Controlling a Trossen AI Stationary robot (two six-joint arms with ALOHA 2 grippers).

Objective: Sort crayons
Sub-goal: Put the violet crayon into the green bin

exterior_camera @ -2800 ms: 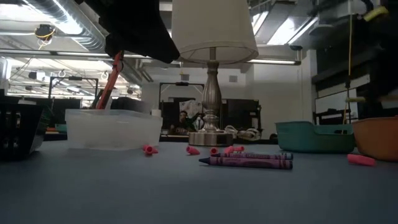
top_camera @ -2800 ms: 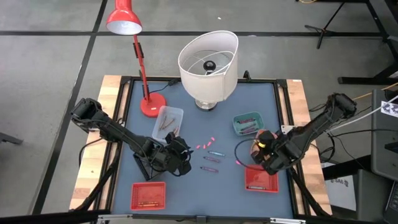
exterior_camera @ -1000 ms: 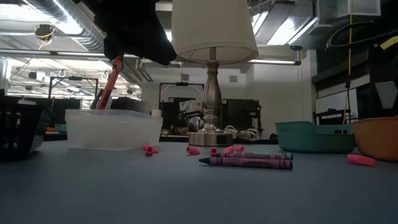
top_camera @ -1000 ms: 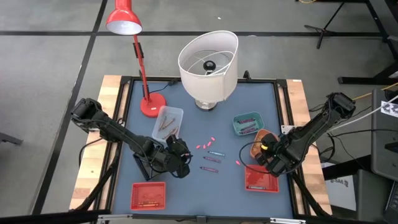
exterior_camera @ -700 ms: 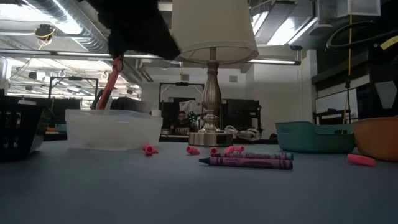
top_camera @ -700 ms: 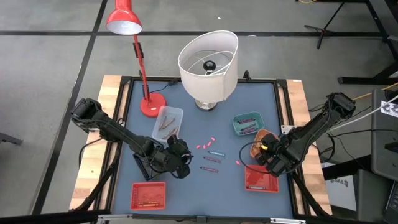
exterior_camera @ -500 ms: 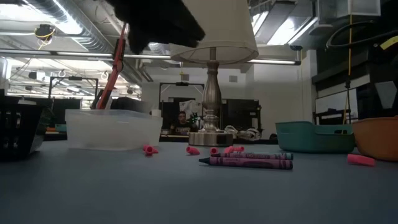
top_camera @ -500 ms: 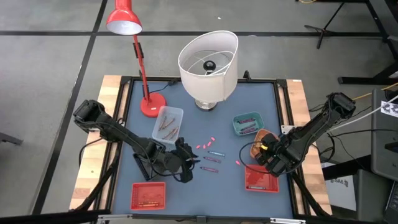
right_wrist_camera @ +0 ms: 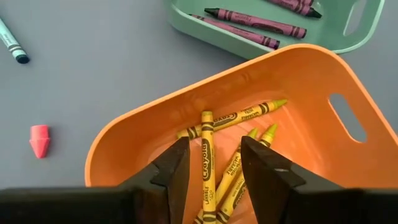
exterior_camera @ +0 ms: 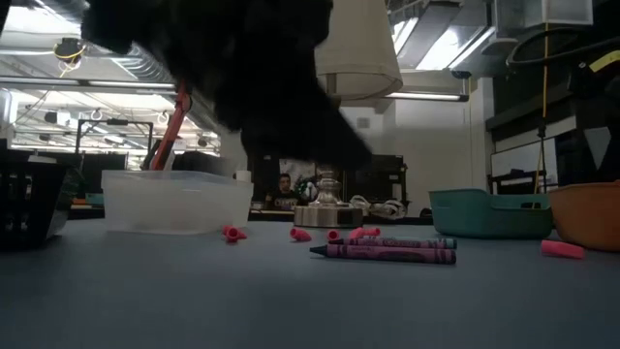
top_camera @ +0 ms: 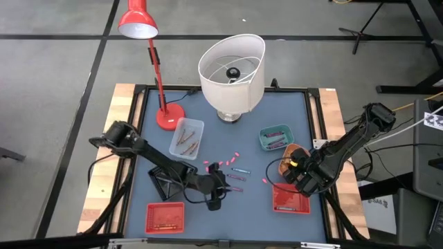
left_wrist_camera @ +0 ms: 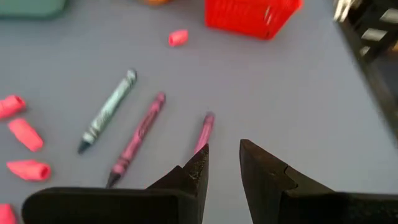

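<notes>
Three crayons lie flat at the table's middle: a grey-green one [left_wrist_camera: 109,112] and two magenta ones [left_wrist_camera: 137,140] [left_wrist_camera: 205,129]. Short pink pieces [top_camera: 221,162] lie just beyond them, and one more [right_wrist_camera: 38,140] lies near the orange tray [right_wrist_camera: 311,118]. That tray holds several yellow crayons [right_wrist_camera: 206,155]. My left gripper [left_wrist_camera: 222,152] [top_camera: 216,190] hangs open low over the table, just short of the nearest magenta crayon. My right gripper [right_wrist_camera: 214,149] [top_camera: 296,176] stands open above the orange tray with nothing between its fingers.
A green tray [top_camera: 275,137] with purple crayons sits beyond the orange one. Red baskets stand at the near left [top_camera: 165,216] and near right [top_camera: 291,200]. A clear bin [top_camera: 187,136], a red desk lamp [top_camera: 166,116] and a white-shaded lamp [top_camera: 232,66] stand farther back.
My left gripper has swung a little to the right and come down toward the loose crayons in the middle, tipping and rolling on the way. In the low view its dark bulk now fills the upper left. The crayons have not moved.
</notes>
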